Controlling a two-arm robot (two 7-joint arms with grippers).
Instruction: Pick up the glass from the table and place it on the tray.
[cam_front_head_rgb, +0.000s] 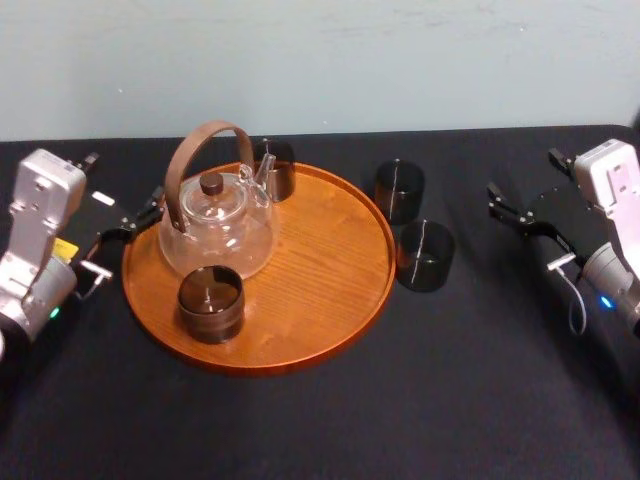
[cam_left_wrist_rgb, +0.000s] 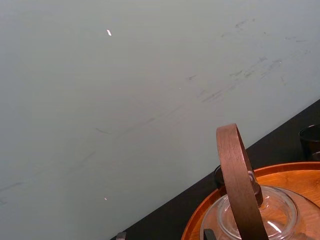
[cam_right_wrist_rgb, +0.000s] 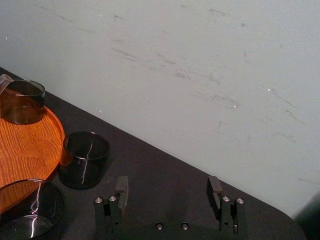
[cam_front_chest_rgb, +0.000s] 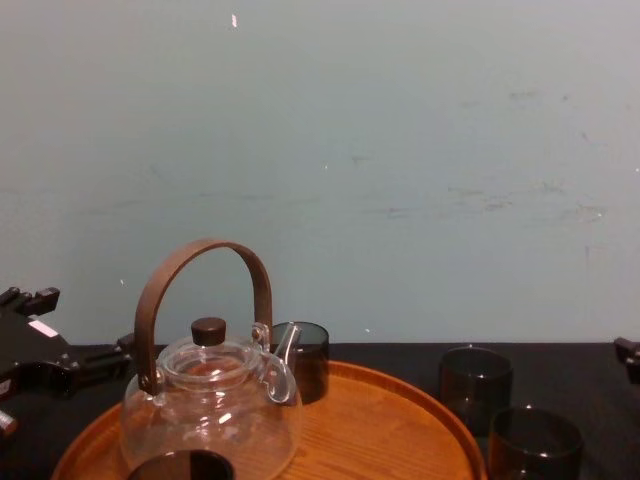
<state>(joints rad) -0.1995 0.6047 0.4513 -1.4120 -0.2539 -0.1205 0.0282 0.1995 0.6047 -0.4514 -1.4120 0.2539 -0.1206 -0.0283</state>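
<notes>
Two dark glasses stand on the black table (cam_front_head_rgb: 450, 400) just right of the tray (cam_front_head_rgb: 320, 250): a farther glass (cam_front_head_rgb: 399, 190) (cam_right_wrist_rgb: 84, 159) and a nearer glass (cam_front_head_rgb: 425, 255) (cam_right_wrist_rgb: 30, 207). The round wooden tray holds a clear teapot (cam_front_head_rgb: 215, 225) with a brown handle. My right gripper (cam_front_head_rgb: 522, 178) (cam_right_wrist_rgb: 168, 192) hovers to the right of the two glasses, apart from them, open with nothing between its fingers. On the tray's left side my left gripper (cam_front_head_rgb: 122, 180) is parked, its fingers spread wide and empty.
Two more dark glasses are on the tray, one at its front (cam_front_head_rgb: 210, 303) and one at the back (cam_front_head_rgb: 275, 168) beside the teapot's spout. A pale wall rises behind the table. Bare black tabletop lies in front of the tray and to its right.
</notes>
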